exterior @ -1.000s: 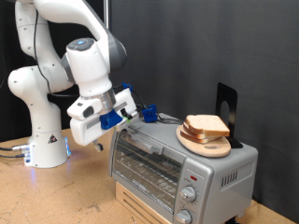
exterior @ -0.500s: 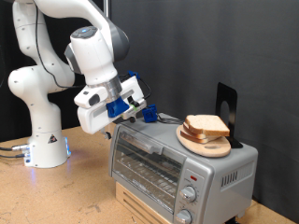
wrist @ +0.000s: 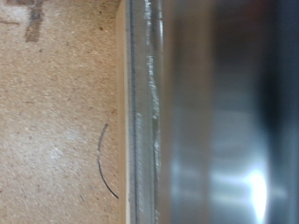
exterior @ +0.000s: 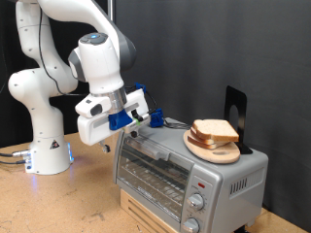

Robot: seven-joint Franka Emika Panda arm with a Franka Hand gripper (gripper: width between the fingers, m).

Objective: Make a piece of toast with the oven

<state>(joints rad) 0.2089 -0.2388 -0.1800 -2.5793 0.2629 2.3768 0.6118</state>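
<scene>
Ext. view: white Panda arm is hanging over the exterior view's left end of the oven [exterior: 190, 165], w/ its hand [exterior: 154, 119] just above the oven's top corner. Fingers are pointing down. Fingers are spread apart, so the hand is open; nothing is showing between them.

The oven is a boxy silver-grey unit, brushed metal look, sitting on a pale wooden block [exterior: 155, 216] on the bench [exterior: 49, 204], which has a speckled cork-like brown surface. Glass-fronted door is sitting closed, wire rack showing thru it. Two round knobs [exterior: 197, 202] and a small red light are sitting on the front panel toward the view's right. Oven's long axis is running from view's left to lower right.

The stack of toast [exterior: 215, 130] slices is lying flat on a round wooden plate [exterior: 212, 148] on top of the oven, right-hand end. It's pale w/ tan crust, roughly square, broad face up. A dark flat upright object [exterior: 234, 110] is standing just behind the plate.

Wrist view: blurred shiny metal oven surface [wrist: 215, 112] is running alongside grainy bench [wrist: 56, 112]; a thin curved wire-like line [wrist: 103, 163] is lying on the bench. No fingers are showing here.
</scene>
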